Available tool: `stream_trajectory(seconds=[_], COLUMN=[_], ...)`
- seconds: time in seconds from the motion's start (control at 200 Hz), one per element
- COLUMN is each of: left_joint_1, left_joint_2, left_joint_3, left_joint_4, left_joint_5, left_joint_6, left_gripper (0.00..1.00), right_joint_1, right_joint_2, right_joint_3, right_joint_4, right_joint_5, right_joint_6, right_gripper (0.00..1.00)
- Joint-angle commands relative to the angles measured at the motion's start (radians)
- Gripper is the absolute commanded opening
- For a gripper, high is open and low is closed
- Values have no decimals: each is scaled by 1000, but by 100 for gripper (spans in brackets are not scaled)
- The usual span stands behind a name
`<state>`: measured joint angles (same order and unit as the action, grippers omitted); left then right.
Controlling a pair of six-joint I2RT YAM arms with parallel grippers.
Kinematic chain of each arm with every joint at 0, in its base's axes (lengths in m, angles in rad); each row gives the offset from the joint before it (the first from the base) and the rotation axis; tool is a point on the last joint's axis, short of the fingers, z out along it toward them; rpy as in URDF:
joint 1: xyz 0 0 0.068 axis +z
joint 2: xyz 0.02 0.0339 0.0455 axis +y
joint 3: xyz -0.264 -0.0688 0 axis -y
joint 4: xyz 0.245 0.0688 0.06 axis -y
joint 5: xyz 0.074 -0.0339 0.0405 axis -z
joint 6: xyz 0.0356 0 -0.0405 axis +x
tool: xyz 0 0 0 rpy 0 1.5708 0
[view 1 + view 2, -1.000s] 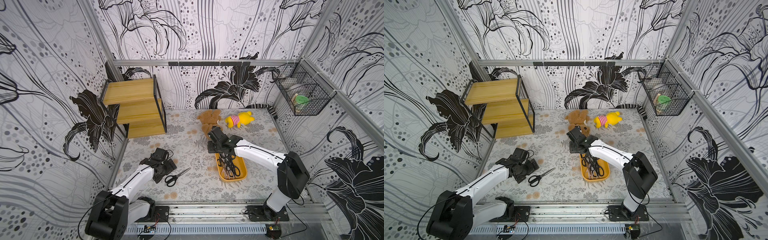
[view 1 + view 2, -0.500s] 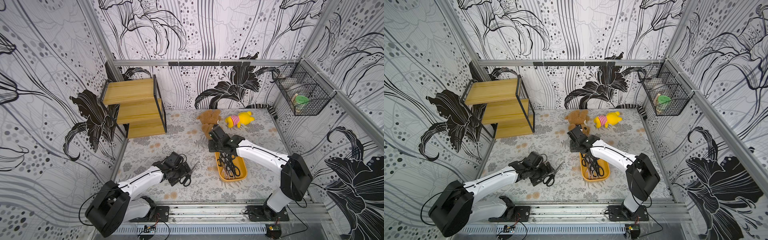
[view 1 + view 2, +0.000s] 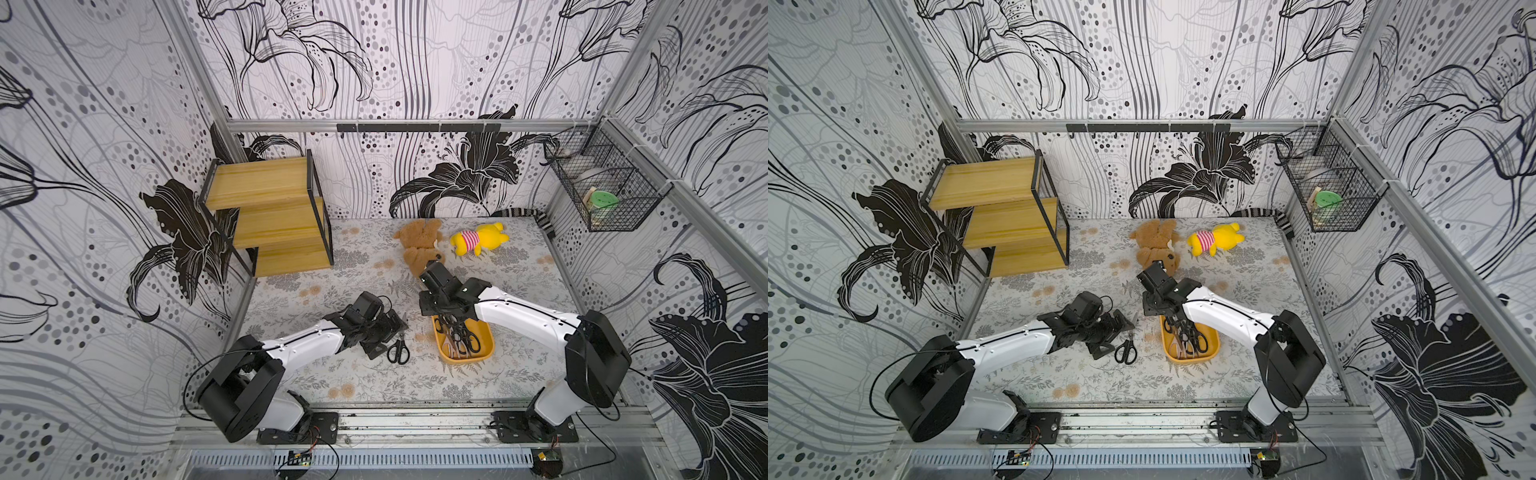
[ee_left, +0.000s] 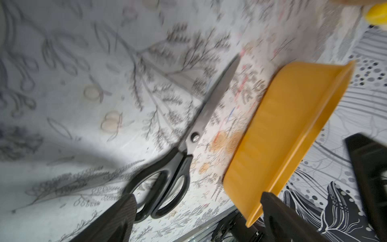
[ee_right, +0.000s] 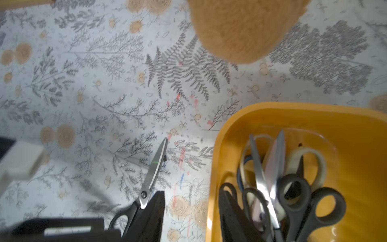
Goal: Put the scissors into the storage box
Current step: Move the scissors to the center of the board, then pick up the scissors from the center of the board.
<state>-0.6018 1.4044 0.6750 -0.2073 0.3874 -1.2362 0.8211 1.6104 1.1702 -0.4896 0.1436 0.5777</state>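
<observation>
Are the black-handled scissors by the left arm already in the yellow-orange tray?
No, the black-handled metal scissors lie on the floral table cover beside the yellow-orange plastic tray.

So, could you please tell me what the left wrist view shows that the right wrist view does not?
Only the left wrist view shows the loose scissors whole, handle loops included, and the outer wall of the storage box. Only the right wrist view shows the box's inside and the piled scissors in it. Both show the loose pair lying on the floral mat beside the box, outside it.
</observation>
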Motion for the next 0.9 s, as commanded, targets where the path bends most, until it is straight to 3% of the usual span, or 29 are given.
stream_trajectory(seconds=[0.0, 0.14, 0.31, 0.576, 0.896], left_joint_1=[107, 235, 310, 347, 351], left_joint_2=[-36, -68, -77, -94, -108], left_joint_3=[13, 35, 69, 42, 22], left_joint_4=[-48, -87, -82, 7, 34], left_joint_5=[-57, -111, -147, -157, -168], left_joint_6=[85, 163, 200, 143, 123], left_gripper=[97, 97, 97, 97, 97], right_joint_1=[71, 151, 234, 274, 274], right_joint_2=[-7, 39, 104, 132, 189], right_joint_3=[-3, 1, 16, -24, -17], right_joint_4=[-17, -24, -50, -86, -102], right_joint_5=[-63, -95, -109, -93, -77], right_joint_6=[-9, 28, 94, 174, 181], right_gripper=[47, 47, 46, 39, 35])
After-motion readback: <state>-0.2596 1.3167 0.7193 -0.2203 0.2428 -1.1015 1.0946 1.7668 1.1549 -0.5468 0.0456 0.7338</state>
